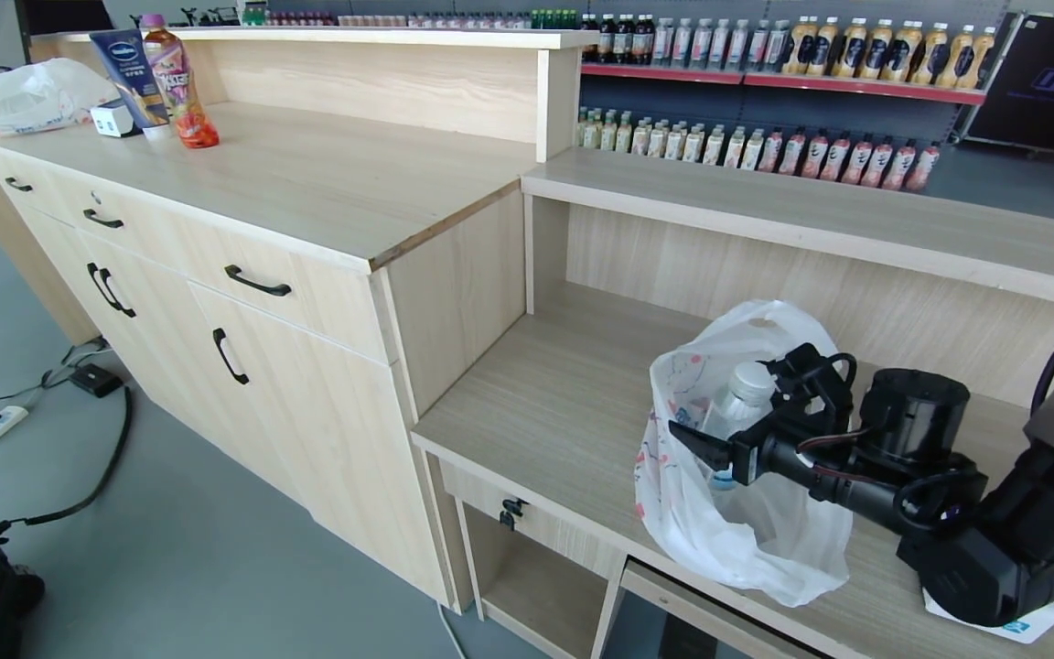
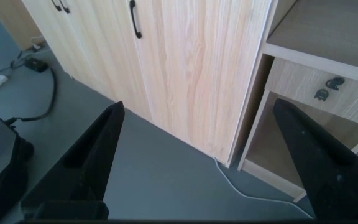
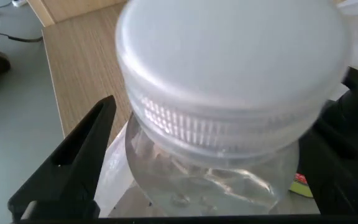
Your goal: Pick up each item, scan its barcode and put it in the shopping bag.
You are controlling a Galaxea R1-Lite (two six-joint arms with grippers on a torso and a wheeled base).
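Bottle [image 1: 750,381] stands in shopping bag [image 1: 765,540] between right gripper's [image 1: 734,395] spread jaws.

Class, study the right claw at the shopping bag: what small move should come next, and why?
Probably lift the right claw up and clear of the shopping bag. The white-capped bottle sits inside the bag, and one finger stands apart from it, so it looks released.
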